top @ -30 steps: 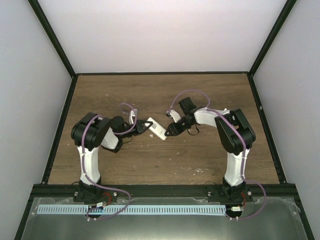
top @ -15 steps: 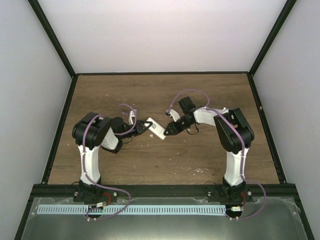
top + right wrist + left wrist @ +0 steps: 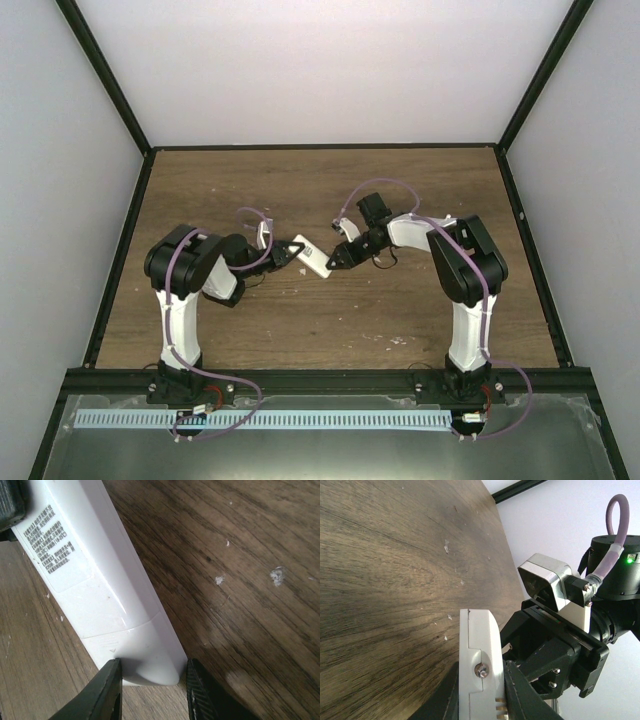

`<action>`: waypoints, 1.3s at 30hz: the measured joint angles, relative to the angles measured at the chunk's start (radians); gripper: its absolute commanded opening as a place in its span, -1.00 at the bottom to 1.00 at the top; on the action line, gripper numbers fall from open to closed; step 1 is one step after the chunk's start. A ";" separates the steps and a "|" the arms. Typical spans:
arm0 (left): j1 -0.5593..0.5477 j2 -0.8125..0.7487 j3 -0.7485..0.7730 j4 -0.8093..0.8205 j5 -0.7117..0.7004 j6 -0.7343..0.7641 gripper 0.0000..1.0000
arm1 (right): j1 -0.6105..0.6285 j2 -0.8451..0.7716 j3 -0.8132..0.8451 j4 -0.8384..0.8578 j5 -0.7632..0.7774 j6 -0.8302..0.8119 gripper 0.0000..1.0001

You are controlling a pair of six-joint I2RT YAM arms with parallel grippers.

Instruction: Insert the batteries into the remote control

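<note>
The white remote control is held off the table between my two arms. My left gripper is shut on one end of it; in the left wrist view the remote stands edge-on between my fingers. My right gripper is at the other end. In the right wrist view the remote's back shows its printed label, and my right gripper has both fingertips against the rounded end. No orange-red batteries are visible in any view.
The wooden table has small white crumbs scattered on it. Black frame rails run along the table's edges, with white walls behind. The right arm's wrist camera sits close behind the remote.
My right gripper has hardly moved and is still at the remote's end. The left arm and the remote have hardly moved.
</note>
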 measured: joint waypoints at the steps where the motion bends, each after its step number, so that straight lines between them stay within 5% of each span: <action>1: 0.000 0.000 0.000 0.000 -0.001 0.000 -1.00 | 0.000 0.000 0.000 0.003 0.000 0.003 -0.42; 11: -0.024 0.000 0.000 0.000 0.014 -0.003 -1.00 | 0.001 -0.043 -0.003 0.044 0.044 0.024 -0.13; 25: -0.058 -0.095 0.000 -0.027 0.080 -0.019 -1.00 | -0.005 -0.441 0.000 -0.009 0.220 -0.015 0.19; 39: -0.068 -0.372 0.023 -0.076 0.322 -0.089 -1.00 | -0.013 -0.628 -0.172 -0.092 0.027 -0.034 0.31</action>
